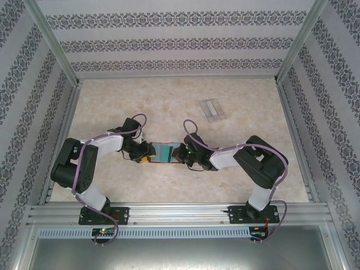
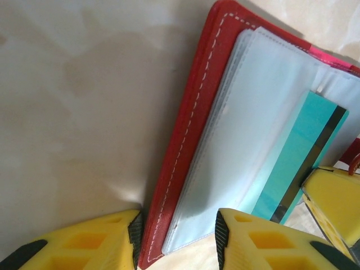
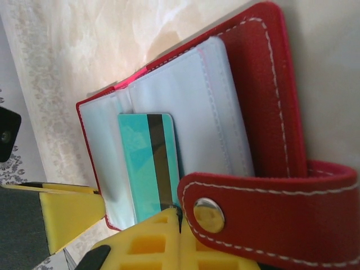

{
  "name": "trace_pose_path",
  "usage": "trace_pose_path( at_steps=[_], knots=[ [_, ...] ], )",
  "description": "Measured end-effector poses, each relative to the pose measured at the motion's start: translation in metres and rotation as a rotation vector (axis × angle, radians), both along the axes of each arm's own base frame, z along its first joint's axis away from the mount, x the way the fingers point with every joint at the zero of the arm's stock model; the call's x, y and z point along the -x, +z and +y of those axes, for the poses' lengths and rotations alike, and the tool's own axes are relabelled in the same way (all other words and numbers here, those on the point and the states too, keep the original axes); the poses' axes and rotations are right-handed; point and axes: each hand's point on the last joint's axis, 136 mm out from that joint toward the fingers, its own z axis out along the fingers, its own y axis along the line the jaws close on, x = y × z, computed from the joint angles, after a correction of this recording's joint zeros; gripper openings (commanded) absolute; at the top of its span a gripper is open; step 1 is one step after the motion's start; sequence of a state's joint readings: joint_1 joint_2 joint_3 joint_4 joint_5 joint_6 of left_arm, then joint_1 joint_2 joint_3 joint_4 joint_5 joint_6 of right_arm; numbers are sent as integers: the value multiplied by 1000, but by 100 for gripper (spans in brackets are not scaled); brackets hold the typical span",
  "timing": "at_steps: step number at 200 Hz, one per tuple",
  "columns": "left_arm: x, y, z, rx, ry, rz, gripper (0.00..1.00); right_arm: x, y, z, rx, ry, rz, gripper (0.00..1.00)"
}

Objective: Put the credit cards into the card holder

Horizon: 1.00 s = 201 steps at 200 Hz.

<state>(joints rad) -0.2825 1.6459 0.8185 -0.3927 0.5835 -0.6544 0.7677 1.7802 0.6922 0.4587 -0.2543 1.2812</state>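
Overhead: card holder [image 1: 212,109] apart. Wrists: left gripper [image 2: 179,233] parted astride wallet [image 2: 191,112]; right gripper [image 3: 180,219] together, perhaps pinching card [image 3: 149,163].

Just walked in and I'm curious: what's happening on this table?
Both arms are working on an open red wallet mid-table. The right tool is shut at the end of a teal credit card lying in the wallet's clear sleeves, seemingly pinching it. The left tool straddles the wallet's edge, jaws apart. The clear card holder sits apart, farther back.

left arm [image 1: 73,169] and right arm [image 1: 259,163]: black joint housings, white link shells, purple cables [image 1: 189,121] looping along each. fingers [image 2: 84,247] yellow plastic, square recessed pockets, black pads [image 2: 136,229].
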Motion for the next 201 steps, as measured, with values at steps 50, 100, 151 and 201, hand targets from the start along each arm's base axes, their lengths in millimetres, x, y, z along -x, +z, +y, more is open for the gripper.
trace_pose_path(
  at_steps=[50, 100, 151, 201],
  knots=[
    [0, -1, 1, -8, 1, 11, 40, -14, 7, 5, -11, 28, -20, 0],
    [-1, -1, 1, -13, 2, 17, 40, -18, 7, 16, -1, 85, -21, 0],
    [-1, -1, 2, -16, 2, 17, 39, -15, 4, 25, 6, 151, -7, 0],
    [-1, -2, 3, -40, 1, 19, 37, -10, 6, 27, 50, 247, -19, 0]
  ],
)
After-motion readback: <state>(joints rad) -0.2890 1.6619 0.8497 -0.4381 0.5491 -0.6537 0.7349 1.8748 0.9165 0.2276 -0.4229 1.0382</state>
